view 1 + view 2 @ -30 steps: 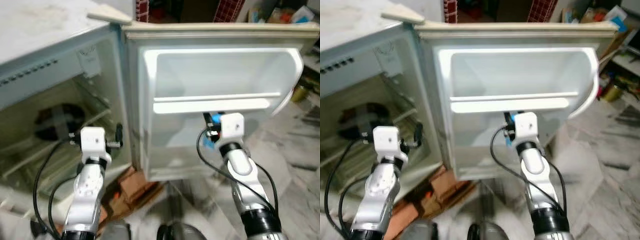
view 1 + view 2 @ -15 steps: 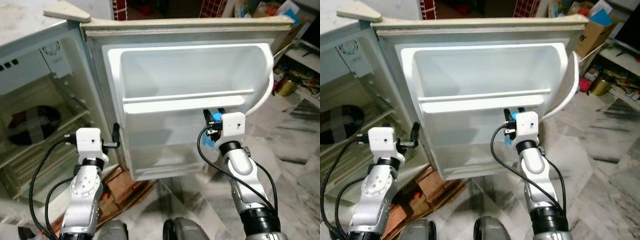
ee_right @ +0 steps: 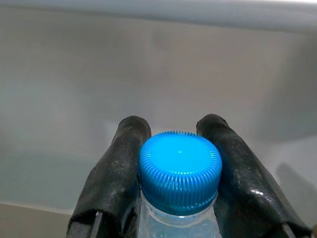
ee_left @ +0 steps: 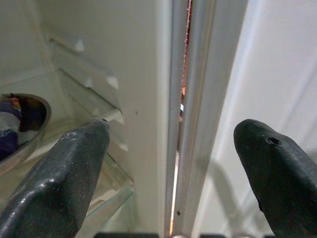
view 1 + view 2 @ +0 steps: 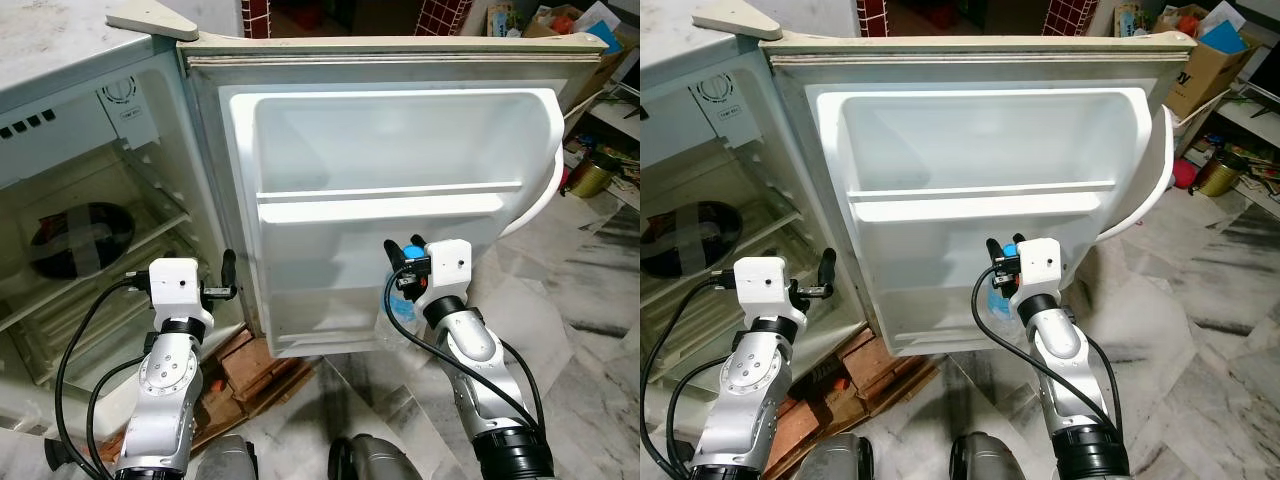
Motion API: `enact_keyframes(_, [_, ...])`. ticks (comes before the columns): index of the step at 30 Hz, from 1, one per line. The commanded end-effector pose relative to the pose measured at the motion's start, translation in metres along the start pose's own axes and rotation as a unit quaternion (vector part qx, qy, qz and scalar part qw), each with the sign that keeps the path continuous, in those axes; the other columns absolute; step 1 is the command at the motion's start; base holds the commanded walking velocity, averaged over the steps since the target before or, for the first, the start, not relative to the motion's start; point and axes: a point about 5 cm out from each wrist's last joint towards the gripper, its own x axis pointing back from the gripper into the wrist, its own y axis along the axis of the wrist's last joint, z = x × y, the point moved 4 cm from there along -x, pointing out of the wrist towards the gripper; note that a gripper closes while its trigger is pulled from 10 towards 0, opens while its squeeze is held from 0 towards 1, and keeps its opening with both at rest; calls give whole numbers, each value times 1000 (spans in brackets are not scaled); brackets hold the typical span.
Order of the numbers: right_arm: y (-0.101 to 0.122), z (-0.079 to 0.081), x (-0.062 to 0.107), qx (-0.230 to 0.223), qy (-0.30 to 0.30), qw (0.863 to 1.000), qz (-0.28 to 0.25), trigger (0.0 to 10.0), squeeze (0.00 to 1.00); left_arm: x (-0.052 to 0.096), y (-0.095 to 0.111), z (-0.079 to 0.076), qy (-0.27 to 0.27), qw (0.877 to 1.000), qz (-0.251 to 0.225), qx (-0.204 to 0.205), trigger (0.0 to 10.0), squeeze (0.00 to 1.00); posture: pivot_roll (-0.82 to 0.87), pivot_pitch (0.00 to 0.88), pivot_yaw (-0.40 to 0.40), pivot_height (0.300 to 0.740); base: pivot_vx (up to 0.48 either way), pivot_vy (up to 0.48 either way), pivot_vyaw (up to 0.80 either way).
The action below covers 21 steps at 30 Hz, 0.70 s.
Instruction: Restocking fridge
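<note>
A clear water bottle with a blue cap is held upright by its neck in my right gripper, which is shut on it just in front of the lower part of the open fridge door. The door's white shelf rail runs above the bottle. My left gripper is open and holds nothing; it sits near the door's hinge edge, beside the fridge's inside. A dark round thing lies on a glass shelf in the fridge.
Brown cardboard lies on the marble floor under the door. Boxes and a gold tin clutter the far right. A flat beige piece rests on the fridge top.
The camera has shifted, so the door sits a bit further right. My right gripper with the bottle has dropped lower and moved left, closer to the door's lower shelf. The left arm has also moved.
</note>
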Motion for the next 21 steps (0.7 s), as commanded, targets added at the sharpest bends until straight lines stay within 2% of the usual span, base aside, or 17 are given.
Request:
enact_keyframes(1, [8,-2,0,0,1,1000,-12,10000,0,2,1,-1,-2,1000,1,-3,10000,0,72,117,-53,695,0,0,0])
enact_keyframes(9, [8,-4,0,5,-1,1000,-12,10000,0,2,1,-3,-9,1000,2,-10,10000,0,72,118,-53,635,0,0,0])
enact_keyframes(21, [9,-2,-1,15,2,1000,-17,10000,0,-1,2,-4,-8,1000,4,-14,10000,0,72,114,-55,635,0,0,0])
